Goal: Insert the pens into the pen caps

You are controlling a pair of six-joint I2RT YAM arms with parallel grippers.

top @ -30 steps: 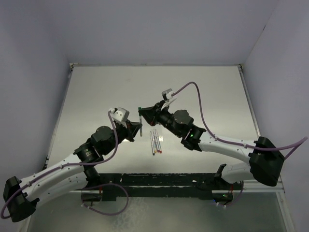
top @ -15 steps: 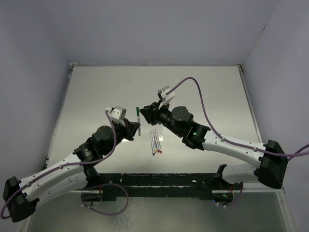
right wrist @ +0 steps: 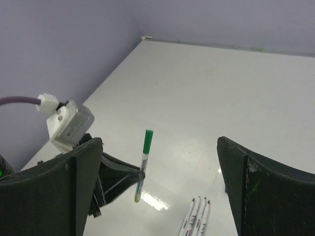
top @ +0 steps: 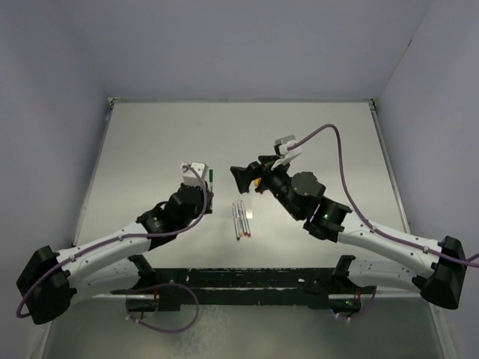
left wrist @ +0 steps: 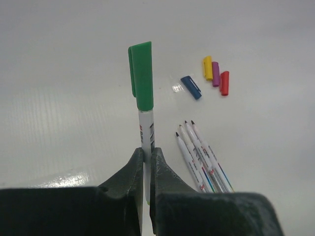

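Observation:
My left gripper (left wrist: 146,153) is shut on the white barrel of a green pen (left wrist: 147,129), which stands upright with the green cap (left wrist: 142,73) fitted on its tip. The top view shows that gripper (top: 209,194) left of centre, the green cap (top: 212,174) above it. My right gripper (right wrist: 158,142) stands wide open with nothing in it, to the right of the held pen (right wrist: 143,164); in the top view it (top: 260,170) is apart from the pen. Several uncapped pens (left wrist: 202,157) lie side by side on the table. Beyond them lie loose caps: blue (left wrist: 191,87), yellow (left wrist: 207,68), purple (left wrist: 215,73) and red (left wrist: 224,82).
The white table (top: 150,142) is walled by lilac panels at the back and sides. The row of loose pens (top: 241,218) lies between the two arms near the front. The right arm's purple cable (top: 337,149) loops above the table.
My right gripper has opened off the green cap and drawn back to the right. The left gripper, still holding the capped pen, has moved lower towards the table.

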